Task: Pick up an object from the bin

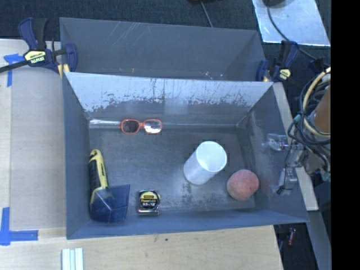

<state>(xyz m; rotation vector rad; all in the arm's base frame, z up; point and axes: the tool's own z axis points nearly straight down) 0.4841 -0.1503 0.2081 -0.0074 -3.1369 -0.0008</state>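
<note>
My gripper [280, 163] hangs over the bin's right wall, its two metal fingers apart and open, with nothing between them. A reddish-pink ball [243, 184] lies on the bin floor near the front right corner, just left of the gripper and below it. A white cup [205, 162] stands on its end to the left of the ball, its open mouth facing up.
Red-framed sunglasses [140, 126] lie against the back wall. A small yellow and black tape measure [148, 201] sits at the front. A yellow-handled tool with a blue head [103, 189] fills the front left corner. The arm and its cables stand outside the right rim.
</note>
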